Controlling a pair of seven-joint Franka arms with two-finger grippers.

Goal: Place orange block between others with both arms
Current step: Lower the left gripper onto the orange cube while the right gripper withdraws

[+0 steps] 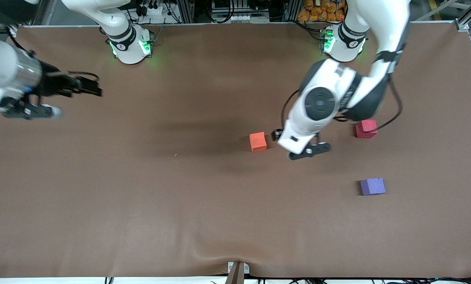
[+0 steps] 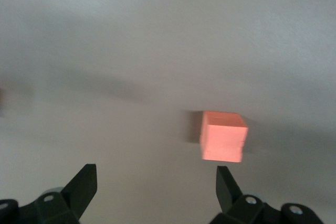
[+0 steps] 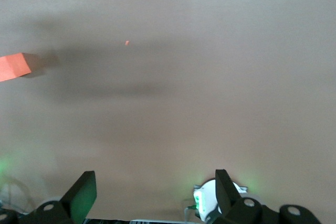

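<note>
The orange block (image 1: 258,141) sits on the brown table (image 1: 141,205), well apart from the 2 other blocks: the red block (image 1: 366,129) and the purple block (image 1: 372,186), both toward the left arm's end of the table, the purple one nearer the front camera. The left gripper (image 2: 156,182) hangs just beside the orange block, on the side toward the red block, with its fingers spread wide and nothing between them; in the left wrist view the cube lies ahead of the fingertips and off toward 1 finger (image 2: 227,184), not centred in the gap. The cube has no long axis, so any face pair would serve. The left arm is far nearer the block. The right gripper (image 1: 83,86) is moving over the right arm's end of the table, fingers equally wide apart and empty.
</note>
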